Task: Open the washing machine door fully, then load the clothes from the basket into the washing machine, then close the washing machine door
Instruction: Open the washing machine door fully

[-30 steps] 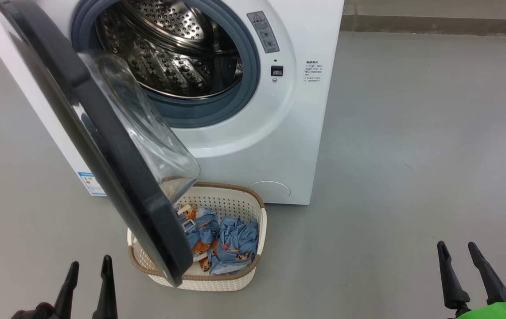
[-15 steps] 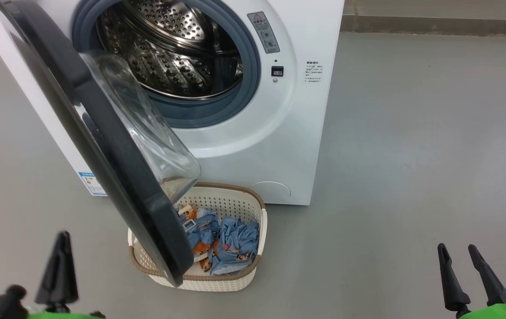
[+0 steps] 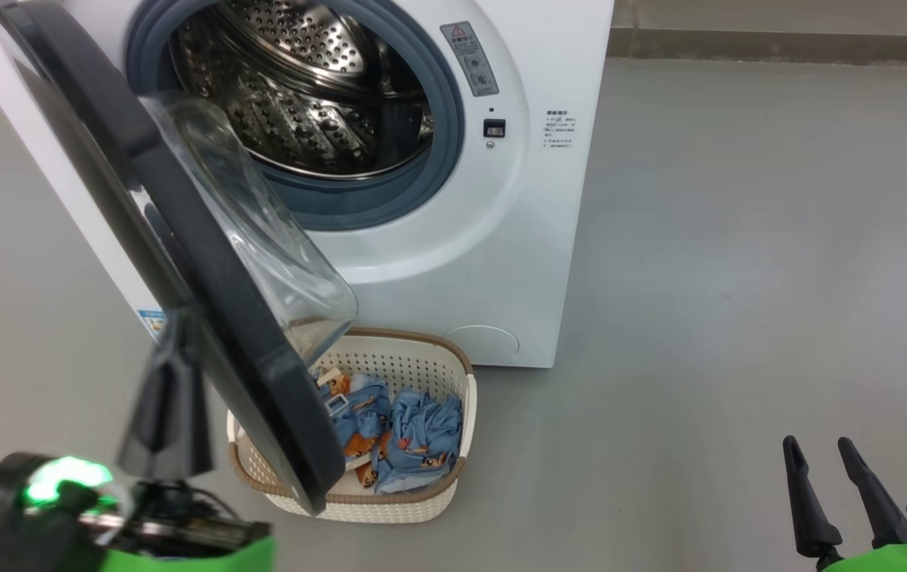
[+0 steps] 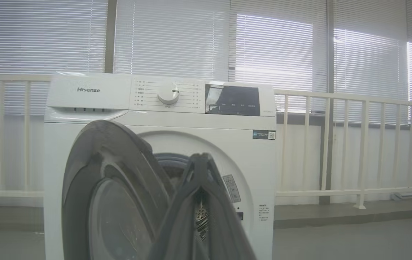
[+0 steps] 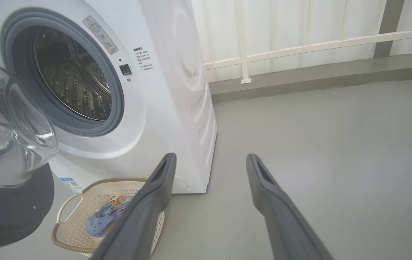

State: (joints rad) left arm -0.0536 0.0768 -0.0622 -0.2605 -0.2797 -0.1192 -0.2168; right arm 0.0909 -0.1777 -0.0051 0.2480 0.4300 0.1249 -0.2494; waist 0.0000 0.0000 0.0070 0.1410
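Head view puts the half-open door [image 3: 283, 413] just right of the left end effector [image 3: 171, 357], pinched together, which should hook the door's rim and swing it wide; the right end effector [image 3: 819, 445] hangs spread apart.

Soft daylight through blinds [image 4: 271, 47]; left fingers [image 3: 167, 405] blurred.

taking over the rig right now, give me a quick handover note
Left pincer: shut, holding nothing, raised beside the outer face of the washing machine door; contact unclear.
Right pincer: open, empty, low at the right over the floor.
Door: part open, leaning out above the basket.
Clothes: in the basket, in front of the washing machine; drum looks empty.
Done: door partly opened.
Left: swing the door fully open, load the clothes, close the door.
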